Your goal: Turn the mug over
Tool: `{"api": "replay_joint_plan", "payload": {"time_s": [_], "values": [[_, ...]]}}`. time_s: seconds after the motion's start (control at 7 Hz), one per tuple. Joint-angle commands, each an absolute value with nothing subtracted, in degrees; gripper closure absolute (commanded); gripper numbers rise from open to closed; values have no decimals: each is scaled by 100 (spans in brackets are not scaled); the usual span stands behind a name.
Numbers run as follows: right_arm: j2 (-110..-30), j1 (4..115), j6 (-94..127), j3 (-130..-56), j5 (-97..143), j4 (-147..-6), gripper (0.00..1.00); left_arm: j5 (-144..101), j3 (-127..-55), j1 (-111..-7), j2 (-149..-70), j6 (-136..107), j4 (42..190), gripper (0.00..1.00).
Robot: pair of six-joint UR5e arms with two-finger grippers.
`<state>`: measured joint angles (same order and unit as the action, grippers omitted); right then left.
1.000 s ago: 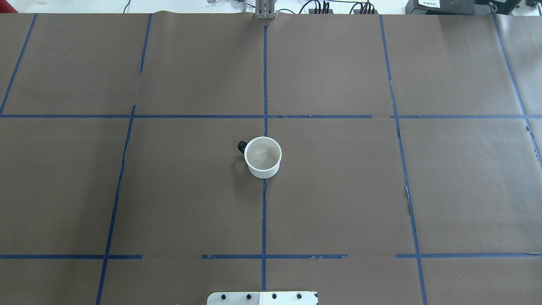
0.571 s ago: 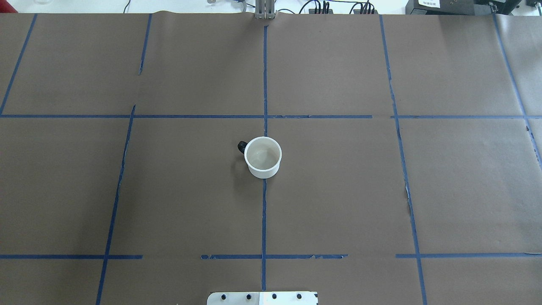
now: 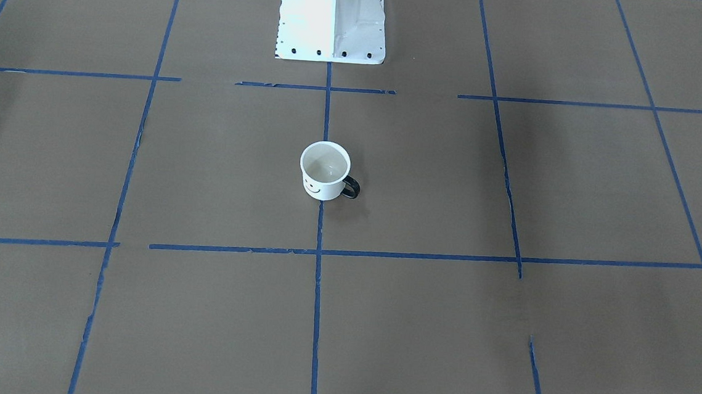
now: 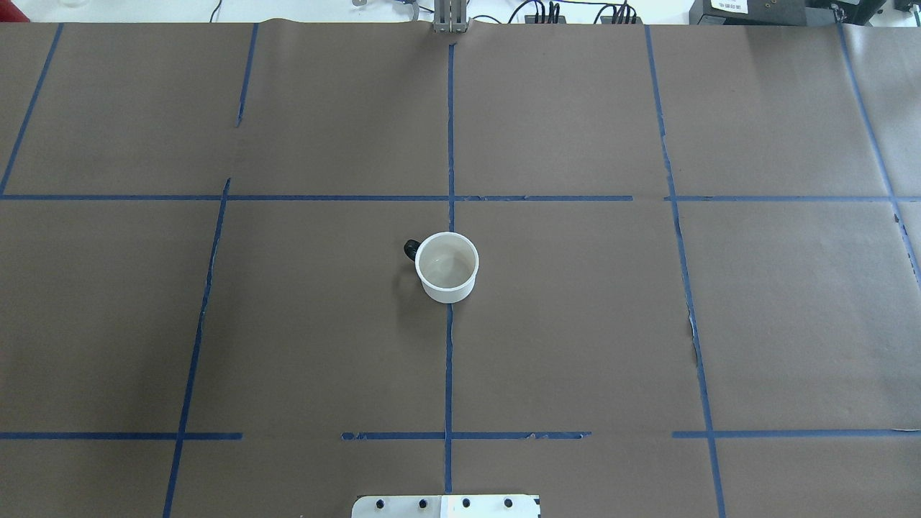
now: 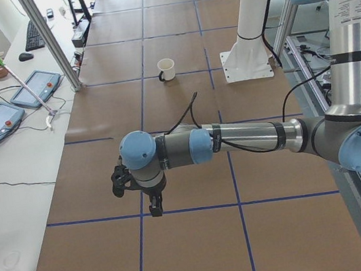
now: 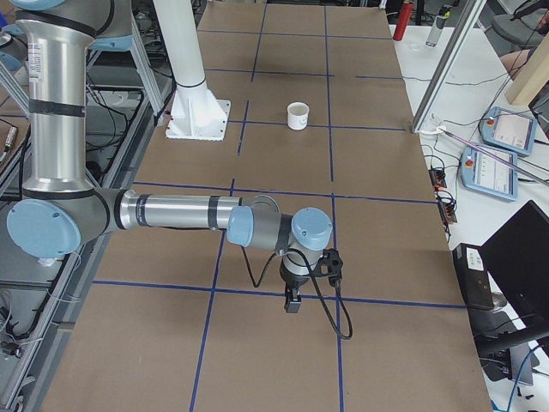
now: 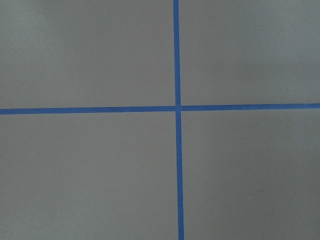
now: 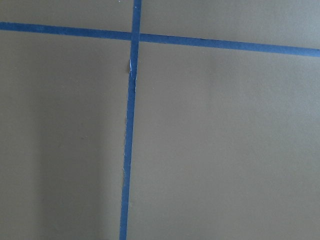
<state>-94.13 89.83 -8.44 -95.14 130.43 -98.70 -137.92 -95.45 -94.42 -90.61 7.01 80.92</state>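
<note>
Front-facing view: you have the mug standing upright, mouth up, on the central blue tape line of the brown-papered table. Its smiley faces the camera and its black handle points to the robot's left.

Overhead view: the mug sits mid-table, ahead of the white base plate.

Exterior left view: the left gripper hangs pointing down, well apart from the mug. You cannot tell how its jaws stand.

Exterior right view: the right gripper hangs likewise, well apart from the mug. Its jaw state cannot be judged either.

Wrist views: each shows brown paper with crossing blue tape.
</note>
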Motion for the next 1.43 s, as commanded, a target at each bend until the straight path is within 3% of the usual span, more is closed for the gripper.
{"api": "replay_joint_plan", "payload": {"time_s": [0.0,1.29], "values": [[-9413,8982,-844,-9519,13043,-9870,0,-13851,-9492,-9396,-8852,712,8112,0],[-9413,8982,-844,-9519,13043,-9870,0,-13737,-9282,-9343,-9009,712,8525,0]]}}
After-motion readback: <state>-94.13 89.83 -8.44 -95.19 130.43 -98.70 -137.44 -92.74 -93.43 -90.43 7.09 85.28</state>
